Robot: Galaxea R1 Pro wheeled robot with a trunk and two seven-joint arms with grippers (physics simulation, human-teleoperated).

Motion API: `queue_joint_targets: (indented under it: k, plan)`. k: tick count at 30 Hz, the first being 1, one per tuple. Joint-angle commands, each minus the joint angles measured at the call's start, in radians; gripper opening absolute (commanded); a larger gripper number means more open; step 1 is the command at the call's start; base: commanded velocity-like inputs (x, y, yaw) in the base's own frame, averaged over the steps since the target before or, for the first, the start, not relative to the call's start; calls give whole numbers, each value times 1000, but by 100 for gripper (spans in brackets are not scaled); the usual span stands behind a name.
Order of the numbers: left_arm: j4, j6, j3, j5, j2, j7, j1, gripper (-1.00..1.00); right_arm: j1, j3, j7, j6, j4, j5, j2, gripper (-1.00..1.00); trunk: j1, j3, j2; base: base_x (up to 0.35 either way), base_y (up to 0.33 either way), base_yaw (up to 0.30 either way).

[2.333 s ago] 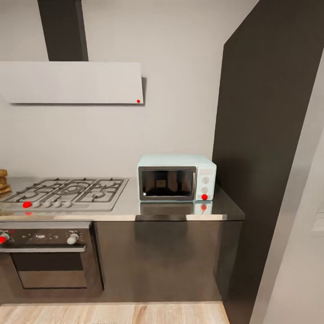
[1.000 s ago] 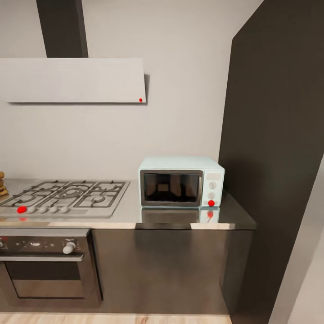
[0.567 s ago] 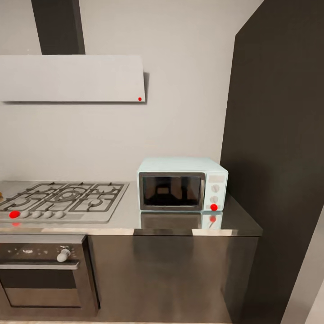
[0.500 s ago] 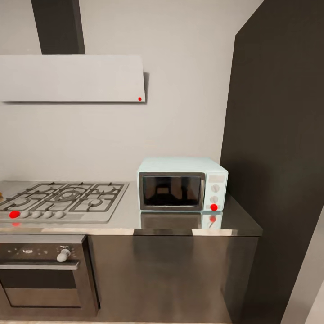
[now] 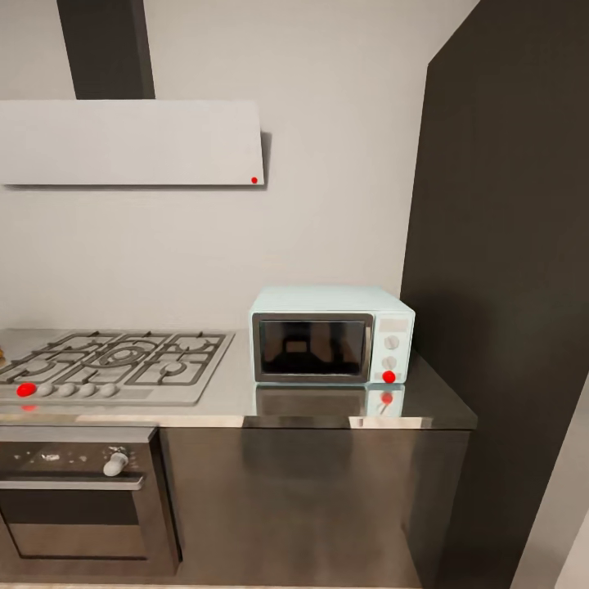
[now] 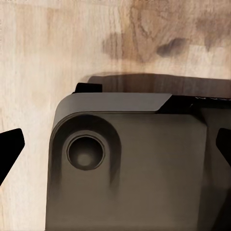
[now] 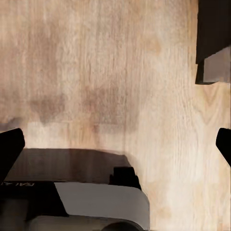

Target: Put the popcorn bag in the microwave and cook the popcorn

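The pale mint-blue microwave (image 5: 331,334) stands on the steel countertop (image 5: 237,401) against the wall, door shut, dark glass facing me, a red light low on its white knob panel. A tan sliver (image 5: 2,357) pokes in at the countertop's left edge; I cannot tell whether it is the popcorn bag. In the left wrist view my left gripper (image 6: 115,149) hangs open over the robot's grey base (image 6: 130,168). My right gripper (image 7: 115,147) is open too, above the light wood floor (image 7: 106,72). Nothing is between either pair of fingers.
A gas hob (image 5: 110,364) is set into the countertop left of the microwave, with a built-in oven (image 5: 78,499) below it and a white hood (image 5: 131,143) above. A tall dark cabinet (image 5: 507,286) walls off the right side.
The camera came closer to the counter, so the tan thing at the left slid almost out of frame. Over the last half second the view holds still.
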Motion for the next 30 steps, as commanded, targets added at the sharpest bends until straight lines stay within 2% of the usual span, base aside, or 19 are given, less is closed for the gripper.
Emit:
queue_joint_targets:
  k: [1, 3, 4, 10, 11, 13, 17, 21, 25, 28, 30]
  plan:
    - [0, -2, 2, 6, 0, 1, 0, 100, -2, 8, -1, 106, -126, 0, -1, 100, 0, -1, -1, 0, 0, 0]
    - [0, -2, 2, 7, 0, 1, 0, 100, -18, 15, -1, 205, -237, 0, -1, 100, 0, -1, -1, 0, 0, 0]
    - [0, -2, 2, 7, 0, 1, 0, 100, -62, 19, 0, 269, -288, -3, 0, 100, 0, -1, -1, 0, 0, 0]
    - [0, -2, 1, 7, 0, 1, 0, 100, -229, 37, 0, 361, -341, -4, 1, 100, 0, -1, -1, 0, 0, 0]
    - [0, -2, 2, 7, 0, 1, 0, 100, -278, 39, -1, 402, -375, -4, 2, 100, 0, -1, -1, 0, 0, 0]
    - [-1, -2, 2, 8, 0, 1, 0, 100, -323, 39, -2, 453, -422, -4, 3, 100, 0, -1, -1, 0, 0, 0]
    - [0, -2, 2, 8, 0, 1, 0, 100, -450, 39, -6, 600, -578, 0, 3, 100, 0, -1, -1, 0, 0, 0]
    - [0, -2, 2, 8, 1, 1, 0, 100, -598, 38, -19, 716, -630, 0, 3, 100, 0, -1, -1, 0, 0, 0]
    - [0, -2, 2, 8, 1, 1, 0, 100, -710, 38, -49, 765, -636, 0, 4, 100, 0, -1, -1, 0, 0, 0]
    - [0, -2, 2, 8, 1, 1, 0, 100, -815, 38, -67, 767, -637, -2, 5, 100, 0, -1, -1, 0, 0, 0]
    - [0, -2, 1, 8, 1, 1, 0, 100, -841, 36, -78, 742, -639, -3, 36, 100, 0, -1, -1, 0, 0, 0]
